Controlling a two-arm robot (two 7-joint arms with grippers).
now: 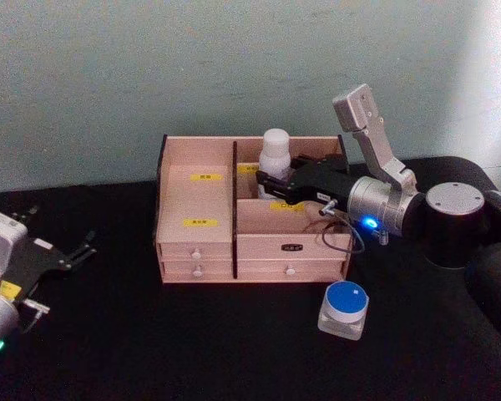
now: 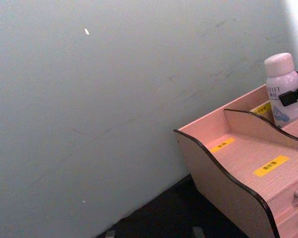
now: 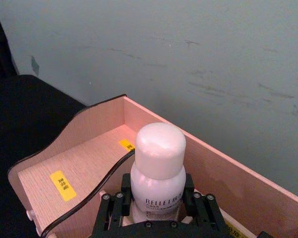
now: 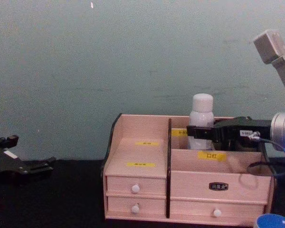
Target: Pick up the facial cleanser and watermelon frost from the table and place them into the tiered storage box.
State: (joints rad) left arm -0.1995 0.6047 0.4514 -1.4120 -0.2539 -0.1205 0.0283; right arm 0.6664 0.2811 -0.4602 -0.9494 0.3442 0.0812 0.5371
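Pale grey-green wall (image 1: 150, 67) behind, scuffed in places. Black worktop (image 1: 150, 351) runs right up to it.

Box (image 1: 196, 200) stands on the worktop with its back against the wall. Pinkish wood, dark edges. Stepped shelves on its left half, deeper bins on its right half, a dark divider between them. Yellow labels (image 1: 204, 176) on the steps and bin fronts. Small drawers (image 1: 196, 252) with white knobs along the bottom.

Right tool (image 1: 271, 188) reaches in from the right, level, over the box's right half. Its black fingers (image 3: 113, 208) are clamped on the cleanser (image 1: 275, 150), one on either side of the bottle's lower body. Cleanser is a white bottle with a rounded white cap, upright, in the back bin on the right half, close to the divider. Its cap and shoulders rise above the box's back wall line. Whether its base rests on the bin floor cannot be told.

Frost jar (image 1: 344, 307) sits on the worktop in front of the box's right front corner, near it but not touching. Blue round lid, pale base. It lies below and in front of the right arm.

Left tool (image 1: 60, 276) is parked low over the worktop at the far left, well apart from the box, fingers spread and holding nothing.
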